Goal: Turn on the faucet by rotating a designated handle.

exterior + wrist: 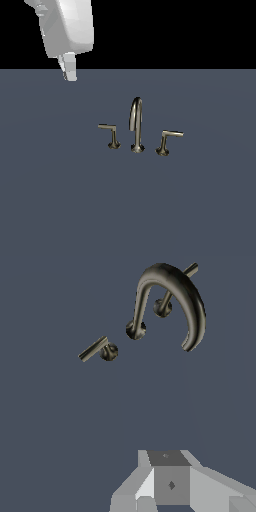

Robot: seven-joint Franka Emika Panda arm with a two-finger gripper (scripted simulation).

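Fingers (70, 70) hang well apart from the faucet (136, 125), their spread untellable to us, while only our wrist view looks down on the handle (97, 349) at nine o'clock of the spout.

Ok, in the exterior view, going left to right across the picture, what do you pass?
The gripper hanging high near the exterior view's left → the handle with the upright stem and darker arm → the arched spout of the faucet → the other handle with the slanted stem and brighter arm.

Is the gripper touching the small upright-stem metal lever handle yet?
No. The gripper hangs well above and away from the small upright-stem metal lever handle.
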